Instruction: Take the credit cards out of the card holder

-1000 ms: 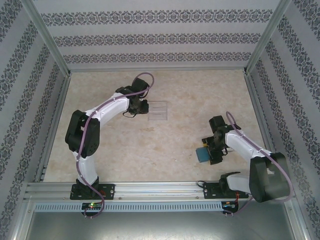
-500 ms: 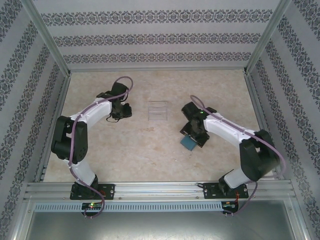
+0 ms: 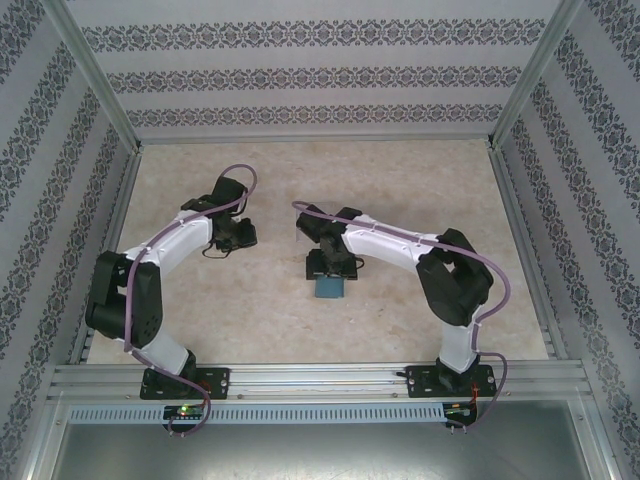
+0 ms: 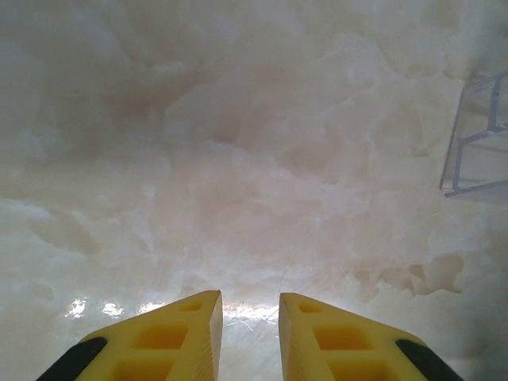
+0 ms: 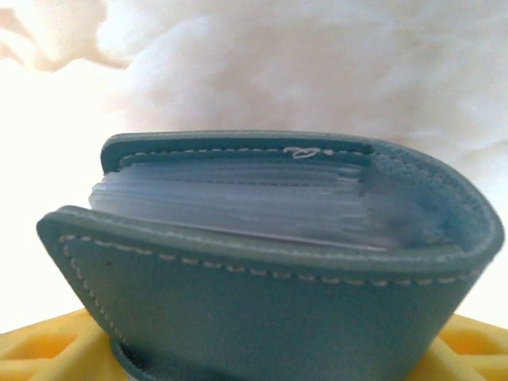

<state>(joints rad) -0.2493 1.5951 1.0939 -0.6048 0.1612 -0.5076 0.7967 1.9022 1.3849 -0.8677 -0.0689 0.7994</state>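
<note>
The right tool (image 3: 331, 268) is clenched on the card holder (image 5: 262, 309), which hangs over the middle of the counter (image 4: 238, 159), on the near side of the clear plastic tray (image 4: 479, 135). The yellow fingers (image 5: 32, 353) pinch the closed teal covers across their width, so the open edge faces the wrist camera. A stack of clear sleeves shows between the stitched rims. This grip probably presents that edge so the other arm can reach in. Whether the credit cards sit in the sleeves cannot be told.

The left tool (image 4: 249, 305) hovers low over bare counter with its tips narrowly parted and nothing between them, well apart from the holder. The tray's corner lies off to its right. Open counter lies between the two tools, and the patterned side walls (image 3: 60, 200) and the near rail (image 3: 320, 375) stand far off
</note>
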